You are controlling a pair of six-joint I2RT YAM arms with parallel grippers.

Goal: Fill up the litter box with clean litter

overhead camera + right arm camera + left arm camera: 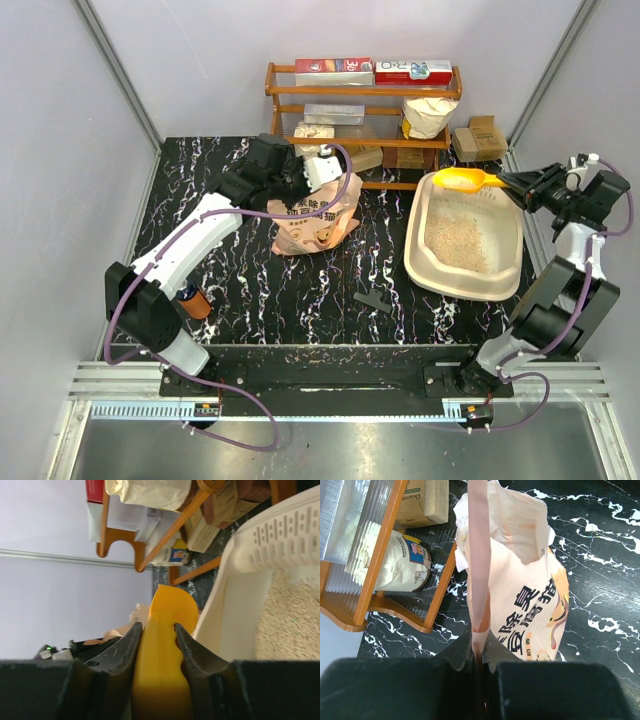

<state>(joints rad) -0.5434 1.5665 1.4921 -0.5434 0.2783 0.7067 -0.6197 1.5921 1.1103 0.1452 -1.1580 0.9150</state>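
Observation:
The cream litter box (428, 268) lies on the right of the table, and clean litter (462, 243) covers part of its floor. My right gripper (522, 186) is shut on the handle of a yellow scoop (464, 179), which hangs over the box's far rim. In the right wrist view the scoop (169, 611) sits between the jaws of the right gripper (157, 626), beside the box wall (235, 605) and the litter (290, 625). The pink-orange litter bag (315, 225) stands mid-table with its mouth open. My left gripper (481, 647) is shut on the top edge of the bag (530, 595).
A wooden shelf rack (360, 95) with boxes and a white sack (428, 115) stands at the back. A cardboard box (478, 138) sits to its right. A small black piece (373, 300) lies on the marble table, and an orange object (195, 302) sits by the left arm.

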